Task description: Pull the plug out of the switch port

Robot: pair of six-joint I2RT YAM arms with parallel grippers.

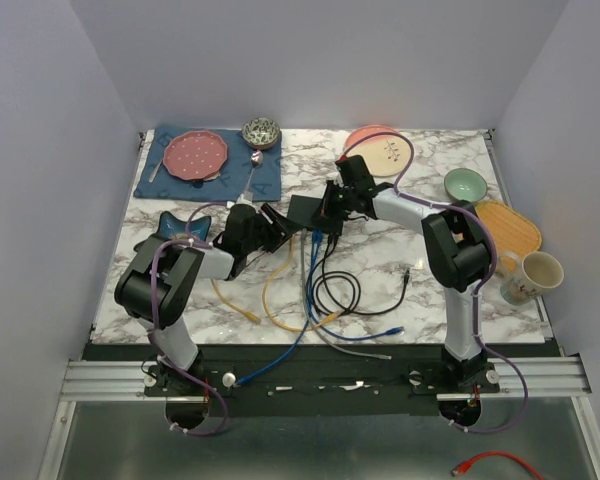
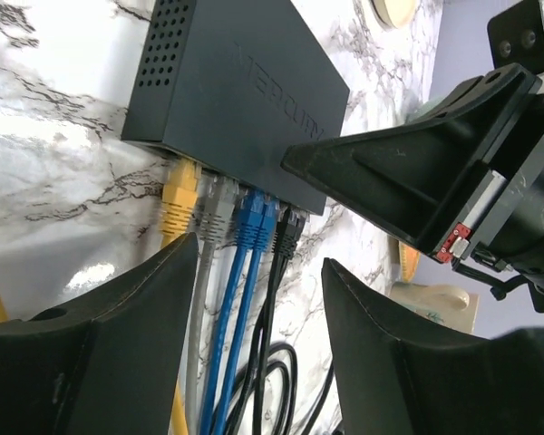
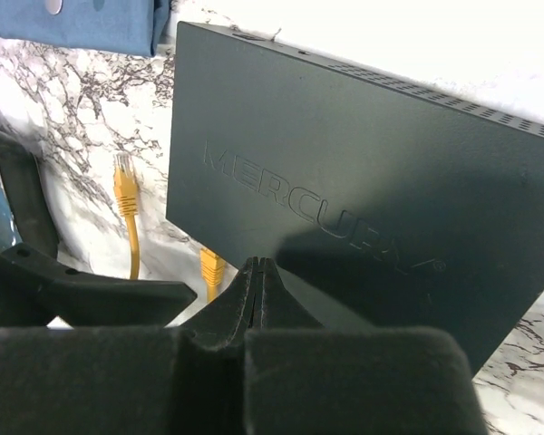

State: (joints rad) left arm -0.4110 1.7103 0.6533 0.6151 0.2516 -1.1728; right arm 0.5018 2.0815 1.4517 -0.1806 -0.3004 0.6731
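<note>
Switch (image 1: 308, 210): flat on the marble table (image 1: 400, 240), near its middle, between the two claws
Near edge: yellow plug (image 2: 179, 192), grey plug (image 2: 212, 204), two blue plugs (image 2: 254, 213) and black plug (image 2: 288, 231), all seated in the sockets
Left claw (image 2: 258, 258): fingers apart, with the grey, blue and black cables running between them
Right claw (image 3: 257, 267): fingers pressed together, tip apparently resting on the switch's top

From above, you can't make out the sockets of the switch (image 1: 305, 210); they're too small. In your left wrist view the yellow plug (image 2: 179, 195) at the switch's near edge is blurred, and the cables (image 2: 225, 344) leaving it are cut off at the bottom.
</note>
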